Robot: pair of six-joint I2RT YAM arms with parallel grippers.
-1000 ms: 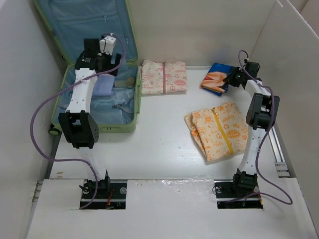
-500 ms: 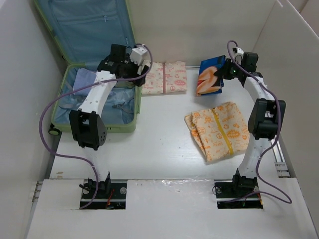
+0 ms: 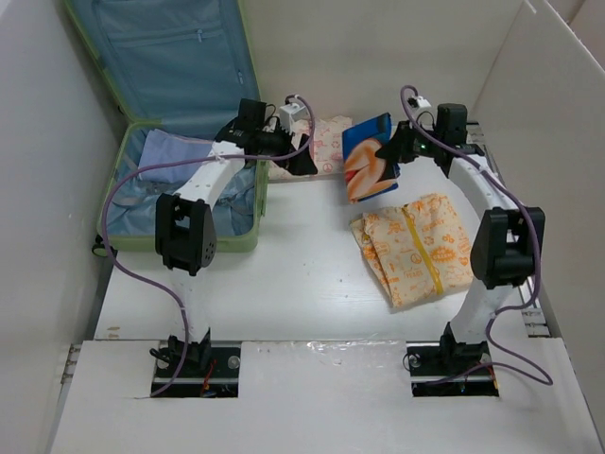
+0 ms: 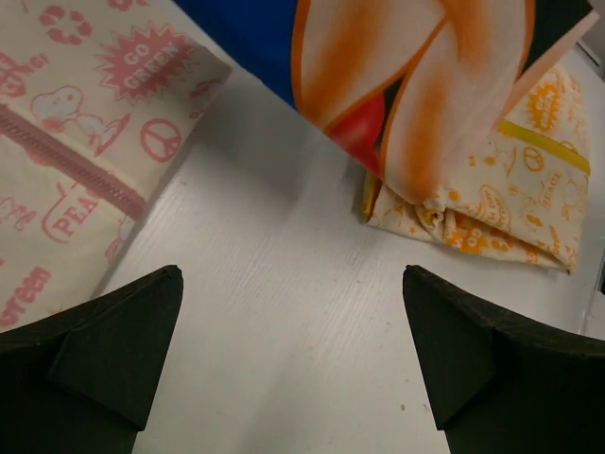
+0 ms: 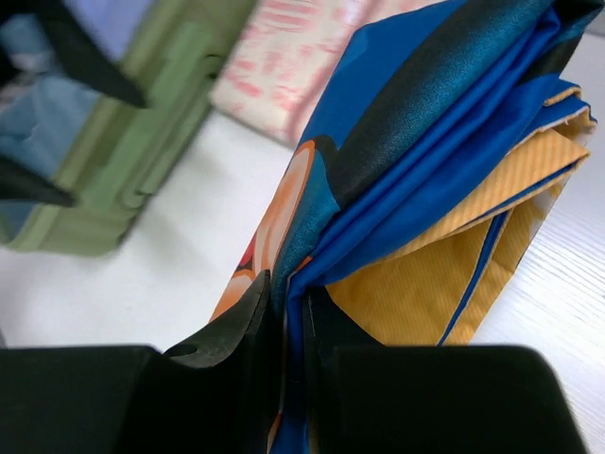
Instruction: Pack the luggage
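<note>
Right gripper (image 5: 288, 301) clamped on blue cloth (image 3: 364, 163), held aloft. Luggage (image 3: 227, 243) lies to its left, nearer left gripper (image 4: 293, 284), which gapes wide, empty

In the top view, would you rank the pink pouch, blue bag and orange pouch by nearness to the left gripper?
1. Pink pouch, right at the left gripper.
2. Blue bag, to its right, held up.
3. Orange pouch, front right.

You can read "GO GREEN" on the pink-printed pouch (image 4: 57, 142), upper left of the left wrist view; lower on it, "PEA", cut off.
</note>
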